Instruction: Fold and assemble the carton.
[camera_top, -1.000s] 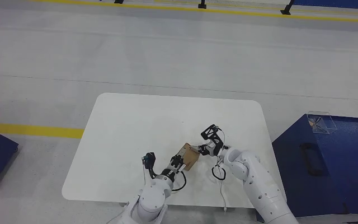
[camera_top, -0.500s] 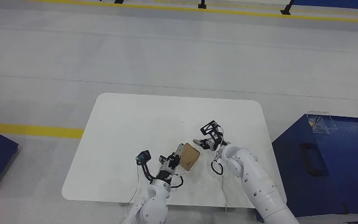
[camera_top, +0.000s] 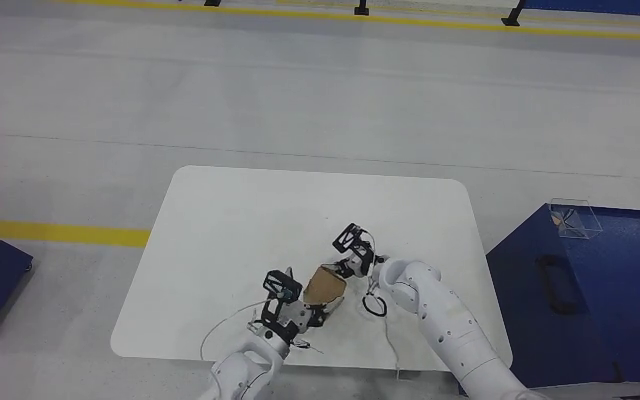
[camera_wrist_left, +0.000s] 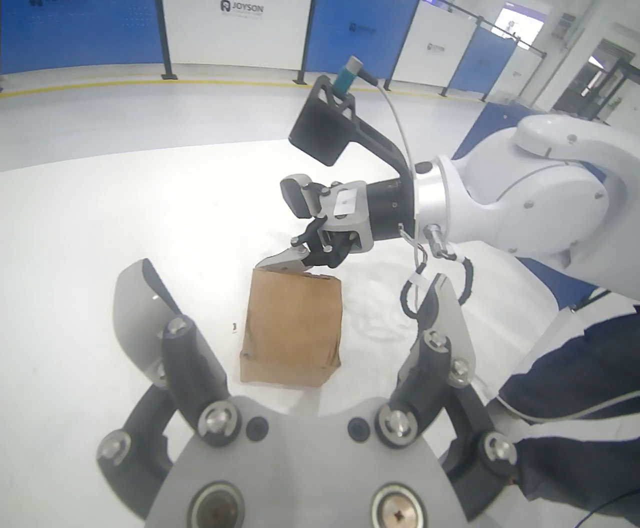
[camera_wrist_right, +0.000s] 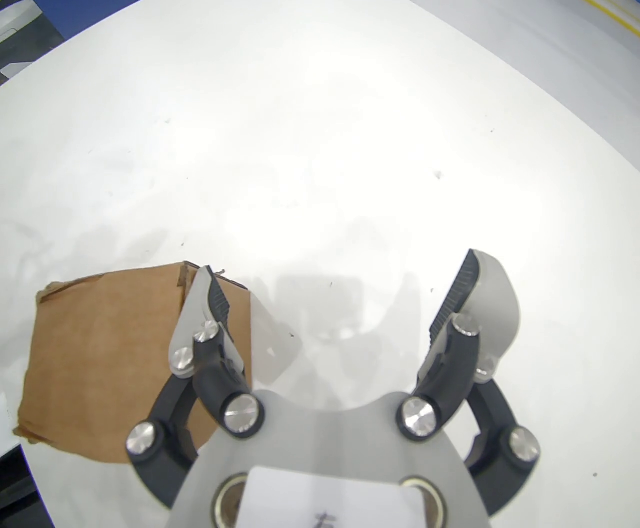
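A small brown carton (camera_top: 324, 286) stands closed on the white table (camera_top: 250, 220), near its front edge. My left gripper (camera_wrist_left: 289, 279) is open on the near side of the carton (camera_wrist_left: 292, 330), which sits between its spread fingers with a gap on each side. My right gripper (camera_wrist_right: 342, 272) is open at the carton's far side. One of its fingers (camera_wrist_right: 210, 300) rests over the carton's (camera_wrist_right: 100, 355) top edge, while the other hangs over bare table. The left wrist view shows the right gripper (camera_wrist_left: 292, 230) with its lower finger touching the carton's far top edge.
A blue cabinet (camera_top: 570, 290) stands right of the table, with a clear box (camera_top: 573, 215) on top. Loose cables (camera_top: 375, 305) hang from the right wrist near the carton. The table's back and left parts are bare.
The carton has shifted left and toward the front edge. My right gripper followed it leftward. My left wrist swung round to the carton's near side.
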